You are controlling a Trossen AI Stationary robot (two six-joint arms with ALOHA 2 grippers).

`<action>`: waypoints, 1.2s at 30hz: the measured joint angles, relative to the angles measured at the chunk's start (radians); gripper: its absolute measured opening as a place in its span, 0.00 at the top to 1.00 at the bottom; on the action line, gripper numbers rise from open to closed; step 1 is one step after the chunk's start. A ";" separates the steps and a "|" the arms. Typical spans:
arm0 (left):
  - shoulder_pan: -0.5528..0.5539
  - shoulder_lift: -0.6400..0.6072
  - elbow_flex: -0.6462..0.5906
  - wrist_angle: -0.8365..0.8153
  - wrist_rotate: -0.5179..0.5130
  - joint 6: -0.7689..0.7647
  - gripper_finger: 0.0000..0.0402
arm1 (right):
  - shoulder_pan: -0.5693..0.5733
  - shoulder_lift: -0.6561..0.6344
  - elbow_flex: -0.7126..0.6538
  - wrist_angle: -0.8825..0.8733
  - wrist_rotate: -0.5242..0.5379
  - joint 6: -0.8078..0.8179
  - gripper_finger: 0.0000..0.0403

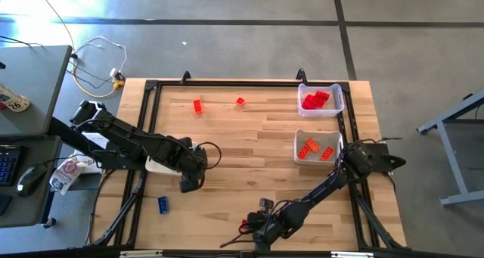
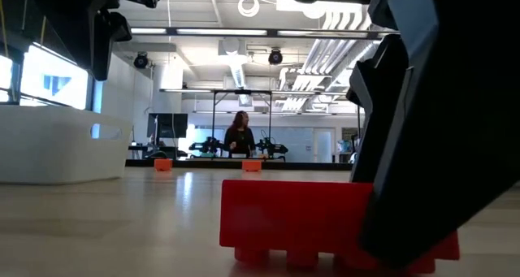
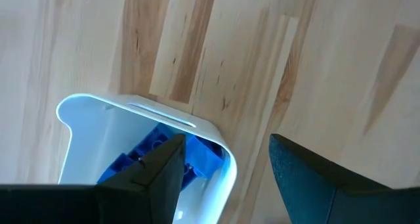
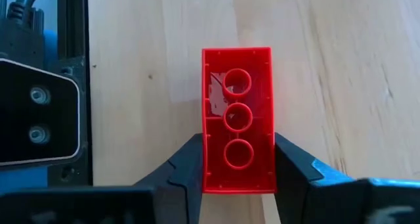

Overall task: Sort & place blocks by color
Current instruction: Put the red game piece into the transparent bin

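The red block lay hollow side up near the tabletop's front edge, its long axis running straight out between your right end effector's fingers, which gripped its sides; the red bin sat far behind. Your left end effector hung open.

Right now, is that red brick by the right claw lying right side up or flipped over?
Flipped over: the red brick shows its hollow underside with three round tubes, clamped between the right gripper fingers.

I see a red block between dark fingers. Red blocks fill one clear bin; orange ones fill another. The table is pale wood.
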 joint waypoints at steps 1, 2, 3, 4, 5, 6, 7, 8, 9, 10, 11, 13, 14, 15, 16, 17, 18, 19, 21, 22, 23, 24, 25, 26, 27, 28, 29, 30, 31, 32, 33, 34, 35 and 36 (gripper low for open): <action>0.000 0.000 0.000 0.002 0.000 -0.001 0.49 | -0.004 -0.002 0.000 -0.002 -0.004 -0.010 0.72; 0.000 0.000 0.000 0.006 0.002 -0.005 0.49 | -0.009 -0.005 0.000 -0.005 -0.008 -0.022 0.72; 0.000 0.000 0.000 0.007 0.005 -0.014 0.49 | -0.014 -0.008 -0.001 -0.008 -0.010 -0.035 0.72; 0.000 0.000 0.000 0.007 0.009 -0.022 0.49 | -0.020 -0.014 -0.002 -0.011 -0.007 -0.052 0.72; 0.002 0.000 0.000 0.007 0.009 -0.024 0.49 | -0.026 -0.019 -0.004 -0.021 0.007 -0.072 0.72; 0.007 0.000 0.000 0.007 0.009 -0.022 0.49 | -0.034 -0.029 -0.006 -0.036 0.028 -0.093 0.72; 0.012 0.000 0.000 0.007 0.010 -0.016 0.49 | -0.042 -0.041 -0.007 -0.047 0.047 -0.114 0.72; 0.017 0.000 0.000 0.007 0.011 -0.010 0.49 | -0.050 -0.057 -0.007 -0.052 0.065 -0.132 0.72; 0.024 0.000 0.000 0.009 0.010 -0.002 0.49 | -0.059 -0.074 -0.005 -0.064 0.085 -0.147 0.72; 0.034 0.000 0.000 0.010 0.011 0.009 0.49 | -0.067 -0.089 -0.003 -0.082 0.103 -0.161 0.72; 0.045 0.000 0.000 0.012 0.010 0.021 0.49 | -0.075 -0.099 -0.003 -0.100 0.113 -0.177 0.72; 0.071 0.000 0.000 0.021 0.011 0.050 0.49 | -0.092 -0.109 -0.004 -0.135 0.127 -0.212 0.72; 0.086 0.000 0.000 0.030 0.013 0.065 0.49 | -0.101 -0.115 -0.005 -0.150 0.130 -0.235 0.72; 0.104 0.000 0.000 0.037 0.018 0.083 0.49 | -0.109 -0.126 -0.005 -0.160 0.133 -0.259 0.72; 0.123 0.000 0.000 0.044 0.032 0.102 0.49 | -0.119 -0.136 -0.005 -0.167 0.137 -0.277 0.72; 0.144 0.000 0.000 0.056 0.050 0.121 0.49 | -0.130 -0.146 -0.004 -0.179 0.143 -0.295 0.72; 0.165 0.000 0.000 0.067 0.070 0.142 0.49 | -0.142 -0.153 -0.003 -0.189 0.149 -0.312 0.72; 0.185 0.000 0.000 0.073 0.094 0.161 0.49 | -0.153 -0.157 -0.003 -0.197 0.153 -0.333 0.72; 0.223 0.000 -0.001 0.088 0.142 0.192 0.49 | -0.173 -0.169 -0.004 -0.208 0.157 -0.378 0.72; 0.242 0.000 -0.001 0.096 0.167 0.210 0.49 | -0.183 -0.178 -0.004 -0.209 0.162 -0.402 0.72; 0.258 0.000 -0.001 0.106 0.191 0.224 0.49 | -0.191 -0.188 -0.004 -0.206 0.163 -0.425 0.72; 0.275 0.000 -0.001 0.120 0.217 0.236 0.49 | -0.200 -0.195 -0.004 -0.207 0.169 -0.445 0.72; 0.292 0.000 -0.001 0.135 0.245 0.244 0.49 | -0.210 -0.202 -0.004 -0.207 0.180 -0.467 0.72; 0.308 0.000 -0.001 0.151 0.275 0.248 0.49 | -0.217 -0.206 -0.004 -0.209 0.188 -0.491 0.72; 0.324 0.000 -0.001 0.167 0.308 0.251 0.49 | -0.226 -0.210 -0.004 -0.210 0.196 -0.510 0.72; 0.339 0.000 -0.001 0.187 0.341 0.251 0.49 | -0.233 -0.216 -0.004 -0.210 0.211 -0.532 0.72; 0.352 0.000 -0.001 0.210 0.372 0.249 0.49 | -0.240 -0.221 -0.004 -0.209 0.228 -0.552 0.72; 0.366 0.000 -0.001 0.234 0.403 0.241 0.49 | -0.248 -0.226 -0.003 -0.204 0.247 -0.574 0.72; 0.377 0.000 -0.001 0.260 0.428 0.230 0.49 | -0.254 -0.230 -0.003 -0.207 0.267 -0.593 0.72; 0.387 0.000 -0.001 0.290 0.453 0.217 0.49 | -0.262 -0.232 -0.003 -0.210 0.281 -0.604 0.72; 0.396 0.000 -0.001 0.321 0.472 0.205 0.49 | -0.270 -0.232 -0.003 -0.207 0.290 -0.618 0.72; 0.402 0.000 -0.001 0.353 0.484 0.190 0.49 | -0.278 -0.232 -0.003 -0.208 0.295 -0.634 0.72; 0.408 0.000 -0.001 0.384 0.492 0.175 0.49 | -0.285 -0.232 -0.003 -0.209 0.306 -0.647 0.72; 0.414 0.000 -0.001 0.414 0.499 0.158 0.49 | -0.291 -0.232 -0.003 -0.208 0.321 -0.662 0.72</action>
